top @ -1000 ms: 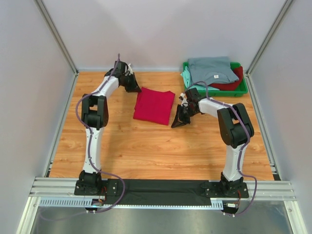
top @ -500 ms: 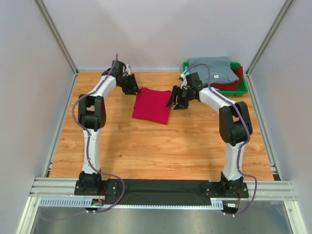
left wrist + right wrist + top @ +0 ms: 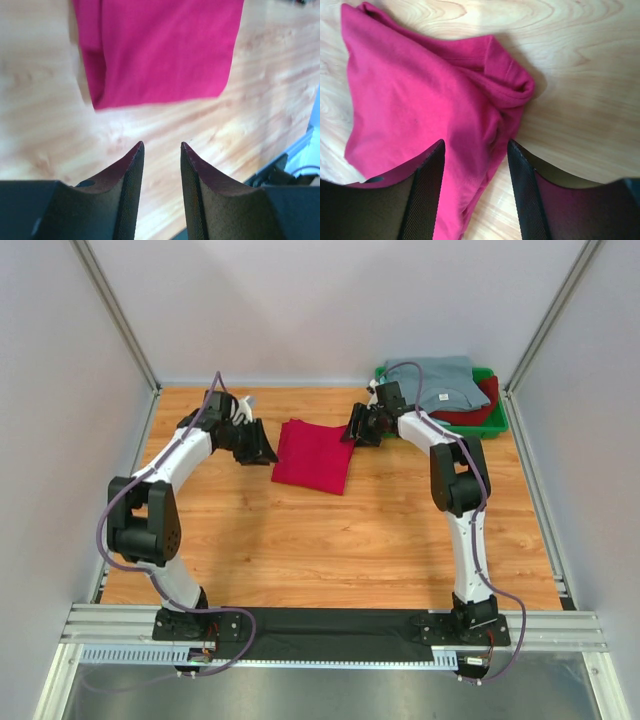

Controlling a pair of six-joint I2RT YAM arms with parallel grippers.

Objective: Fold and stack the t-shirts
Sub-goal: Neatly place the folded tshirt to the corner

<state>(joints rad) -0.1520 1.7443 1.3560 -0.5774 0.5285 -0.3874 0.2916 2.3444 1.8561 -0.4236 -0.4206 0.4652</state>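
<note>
On the far half of the counter, the folded crimson t-shirt lies flat, flanked on both sides. The left gripper stands open and empty just off its left edge, while the right gripper (the farther of the pair) hovers open, jaws straddling the shirt's bunched far-right corner.

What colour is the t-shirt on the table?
The t-shirt is crimson red, clearest from the left wrist.

My left gripper was shut and is now open, and it slid back off the left edge of the bright red folded cloth t-shirt. My right gripper opened too and went up to the shirt's far right corner.
</note>
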